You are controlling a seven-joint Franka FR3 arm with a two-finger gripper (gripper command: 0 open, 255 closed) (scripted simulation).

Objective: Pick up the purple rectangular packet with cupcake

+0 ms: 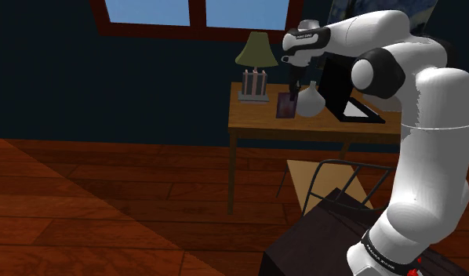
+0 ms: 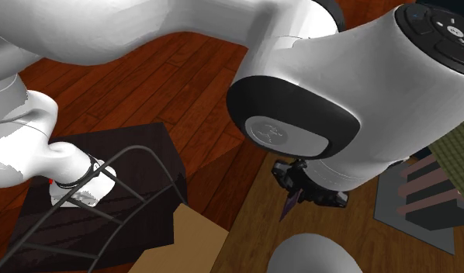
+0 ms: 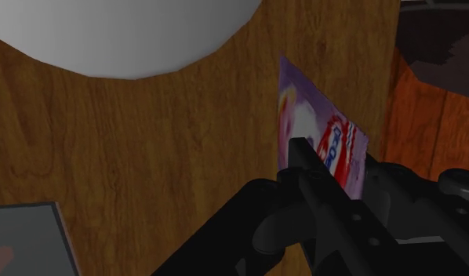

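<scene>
**Packet gripped at top edge; lift pending**

Finding: the purple packet (image 3: 319, 118) stands on edge on the wooden worktop (image 3: 147, 172), right of centre in the shoulder view. It is just beside a white vase (image 1: 310, 100), w/ a dark laptop (image 1: 347, 98) further right. Per the wrist view, the jaws are clenched on the packet's upper edge, one black finger (image 3: 302, 157) either side. Whether the lower edge touches the worktop: cannot tell.

Recommendation (judgement): the step in hand is the lift.
- Raise straight up w/ no sideways drift. The vase sits close & a nudge could tip or roll it.
- The packet looks thin, prob. flexible, & is held by one edge only, so it may swing or slip.
- Hold clamp force steady & go slow until it is above the vase's height.

Obscured:
- In the second exterior view the arm (image 2: 316, 101) covers most of the frame. The packet there reads as a dark sliver under the hand, lower centre.
- The cupcake print is not legible, just pink, white & red patches.
- The vase is cut off in the wrist view.
</scene>
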